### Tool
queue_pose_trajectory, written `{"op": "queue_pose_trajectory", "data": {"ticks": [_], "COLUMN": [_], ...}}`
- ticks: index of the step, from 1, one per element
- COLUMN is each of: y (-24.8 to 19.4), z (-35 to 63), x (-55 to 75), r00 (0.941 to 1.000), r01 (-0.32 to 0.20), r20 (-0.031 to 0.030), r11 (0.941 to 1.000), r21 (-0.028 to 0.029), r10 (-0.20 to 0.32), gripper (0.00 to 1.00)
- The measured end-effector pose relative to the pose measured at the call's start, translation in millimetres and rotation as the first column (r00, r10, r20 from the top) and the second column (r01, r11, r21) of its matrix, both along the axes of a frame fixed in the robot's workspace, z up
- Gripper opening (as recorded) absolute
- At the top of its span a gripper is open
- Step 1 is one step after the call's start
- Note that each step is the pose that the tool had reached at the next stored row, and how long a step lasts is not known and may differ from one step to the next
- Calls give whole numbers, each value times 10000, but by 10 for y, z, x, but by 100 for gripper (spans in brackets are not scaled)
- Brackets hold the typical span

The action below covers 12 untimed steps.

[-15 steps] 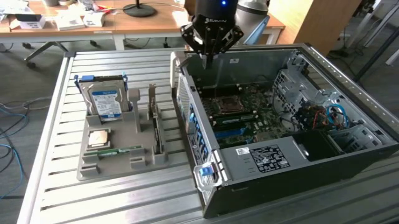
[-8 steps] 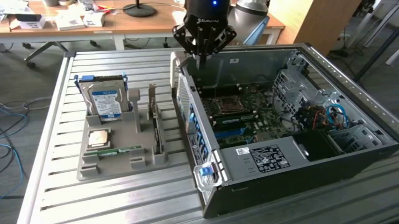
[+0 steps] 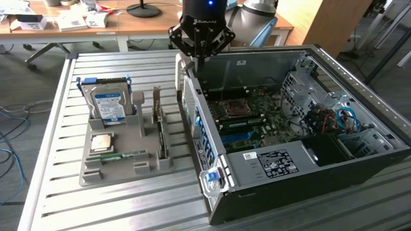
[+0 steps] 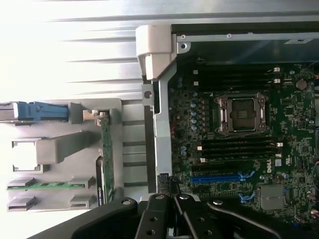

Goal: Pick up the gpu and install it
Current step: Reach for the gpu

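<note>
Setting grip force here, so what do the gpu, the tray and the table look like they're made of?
gpu: dark circuit board, silvery bracket at one end, likely metal by its shine.
tray: matte grey, no glare, probably plastic.
table: pale ribbed slats with a dull sheen, probably aluminium.

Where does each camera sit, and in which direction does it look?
Exterior view: off the arm, raised, looking down over the slatted table at the grey tray and the open computer case; the arm and its gripper hang above the case's wall.
Wrist view: on the wrist, looking straight down past the gripper onto the motherboard.
Shared: gripper, motherboard, tray, the gpu standing in the tray, the hard drive.
</note>
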<state>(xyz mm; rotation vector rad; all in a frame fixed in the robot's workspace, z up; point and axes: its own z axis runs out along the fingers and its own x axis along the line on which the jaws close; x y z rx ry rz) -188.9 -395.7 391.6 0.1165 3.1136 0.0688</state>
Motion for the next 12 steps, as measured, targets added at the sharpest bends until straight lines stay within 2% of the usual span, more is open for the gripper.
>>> {"op": "queue_pose_trajectory", "data": {"ticks": [12], "y": [25], "z": [-14], "x": [-290], "r00": [10000], "r01": [3], "r20": [0], "r11": [10000], "r21": [1], "r10": [-3], "gripper": [11]}}
